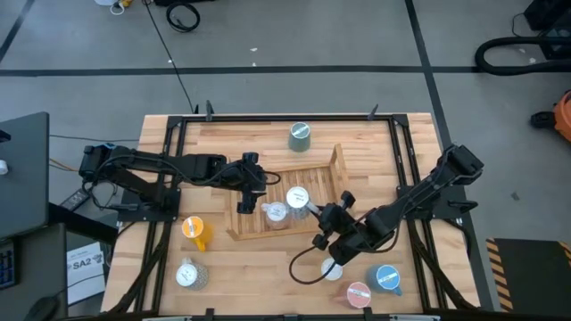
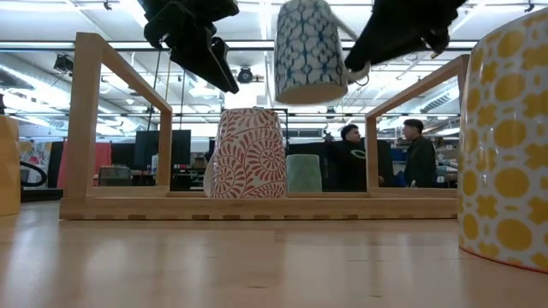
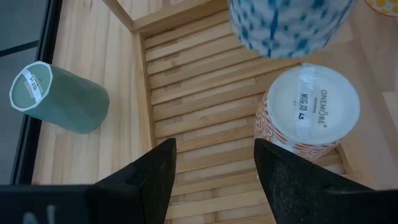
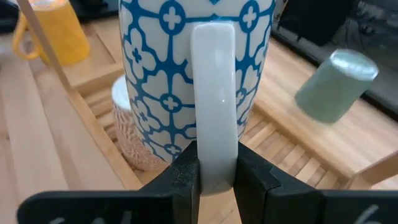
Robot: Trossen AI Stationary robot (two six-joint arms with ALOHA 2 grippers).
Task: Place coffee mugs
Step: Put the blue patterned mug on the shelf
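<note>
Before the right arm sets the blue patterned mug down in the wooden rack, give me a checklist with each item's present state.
1. Right claw shut on the blue patterned mug's handle: ok.
2. Mug hangs upside down above the wooden rack: ok.
3. Mug's rim clear of the orange patterned mug standing upside down in the rack: ok.
4. Left claw open, holding nothing: ok.
5. Left claw clear of the drop spot: ok.

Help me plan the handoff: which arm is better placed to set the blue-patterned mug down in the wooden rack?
Right. The right gripper is shut on the blue-patterned mug by its handle, above the wooden rack. The left gripper hangs open, holding nothing.
</note>
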